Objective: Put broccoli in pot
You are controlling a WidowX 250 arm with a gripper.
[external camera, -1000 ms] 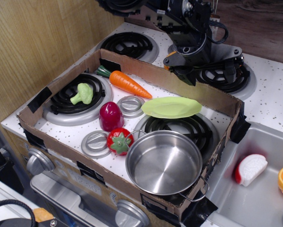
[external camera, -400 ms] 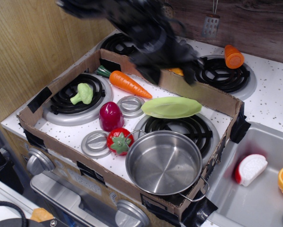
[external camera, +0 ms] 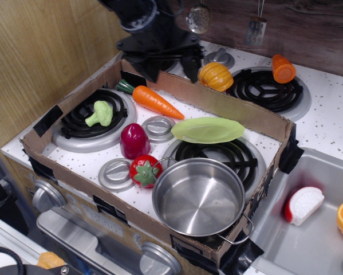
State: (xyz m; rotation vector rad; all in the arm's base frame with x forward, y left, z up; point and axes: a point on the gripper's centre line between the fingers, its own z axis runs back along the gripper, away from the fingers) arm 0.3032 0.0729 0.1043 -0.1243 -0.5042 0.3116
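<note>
The broccoli (external camera: 100, 113) is a small light-green floret lying on the front-left burner inside the cardboard box. The pot (external camera: 198, 196) is a shiny steel pot with wire handles, empty, at the front right of the box. My gripper (external camera: 170, 69) hangs at the top, above the back wall of the box, behind the carrot and well away from the broccoli. Its two dark fingers point down with a gap between them and hold nothing.
An orange carrot (external camera: 151, 99), a lime-green plate (external camera: 208, 130), a dark red toy (external camera: 134, 140) and a tomato (external camera: 145, 170) lie in the box (external camera: 228, 109). A pumpkin (external camera: 215, 76) sits between the back burners and an orange piece (external camera: 283, 67) at the back edge of the right one. A sink (external camera: 308, 235) is right.
My arm has swung left from over the back-right burner to above the box's back-left wall, uncovering the pumpkin and orange piece. The objects in the box have not moved.
</note>
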